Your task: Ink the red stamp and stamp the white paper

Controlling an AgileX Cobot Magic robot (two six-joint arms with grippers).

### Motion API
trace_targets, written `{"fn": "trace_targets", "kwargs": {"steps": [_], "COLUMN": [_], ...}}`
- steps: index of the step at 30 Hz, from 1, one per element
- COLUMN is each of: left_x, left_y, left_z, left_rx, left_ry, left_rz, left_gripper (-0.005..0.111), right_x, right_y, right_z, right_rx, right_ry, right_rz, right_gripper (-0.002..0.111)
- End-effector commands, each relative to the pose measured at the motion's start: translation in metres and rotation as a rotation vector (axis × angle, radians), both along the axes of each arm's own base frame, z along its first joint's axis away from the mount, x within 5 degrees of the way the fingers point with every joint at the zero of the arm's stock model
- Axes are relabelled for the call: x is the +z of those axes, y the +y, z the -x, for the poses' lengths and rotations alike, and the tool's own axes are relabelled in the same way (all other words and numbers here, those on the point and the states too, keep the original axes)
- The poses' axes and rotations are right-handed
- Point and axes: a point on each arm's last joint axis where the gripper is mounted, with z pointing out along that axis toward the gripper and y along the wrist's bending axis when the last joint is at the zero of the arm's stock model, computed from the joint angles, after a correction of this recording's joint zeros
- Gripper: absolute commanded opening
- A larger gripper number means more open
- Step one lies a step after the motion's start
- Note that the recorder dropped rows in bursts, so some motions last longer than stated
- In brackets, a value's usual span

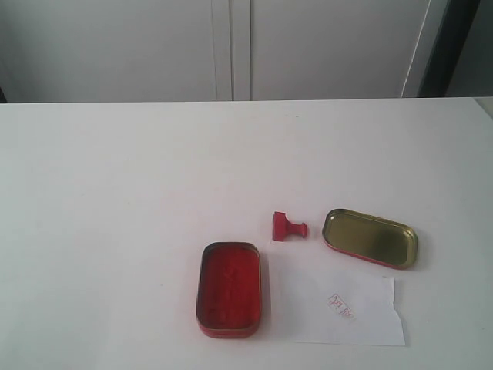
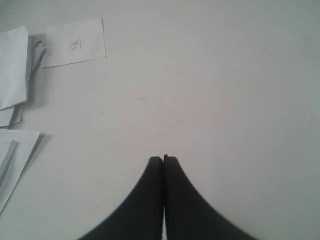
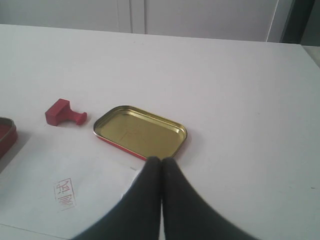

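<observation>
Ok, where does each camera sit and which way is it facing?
Exterior view: off the arms, looking down across the table toward white cabinet doors; no arm shows.
Left wrist view: on the left arm, looking past the shut left gripper at the table and loose sheets.
Right wrist view: on the right arm, looking past the shut right gripper at the gold-lined lid.
Shared: exterior and right wrist both show red stamp, lid, white paper.
</observation>
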Motion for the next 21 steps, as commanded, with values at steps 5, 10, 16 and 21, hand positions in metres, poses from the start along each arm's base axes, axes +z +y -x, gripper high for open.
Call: {"fn": "trace_targets", "kwargs": {"steps": [5,10,16,21], "left_x": [-0.0013,-0.0013,-0.0013,-0.0013], "left_y": [-0.0003,-0.0003,-0.0003,-0.0003], "left_z": [0.0001,0.0001,0.0001,0.0001], "left_rx": [0.0,0.0,0.0,0.0], "left_ry": [-0.001,-0.001,-0.001,-0.001], "left_rz": [0.013,0.013,0.013,0.013], "left_gripper": [0.0,0.0,0.0,0.0], "right_x": [-0.0006,-0.0006,-0.0006,-0.0006], "right_y": [-0.0003,-0.0003,-0.0003,-0.0003], "right_z": [-0.0003,-0.0003,-0.0003,-0.0003], "right_rx": [-0.024,-0.028,-0.028,-0.028], "right_ry": [0.0,0.002,0.002,0.002], "right_rz": [-0.074,-0.086,-0.086,-0.086], "right_gripper": [0.0,0.0,0.0,0.0]}}
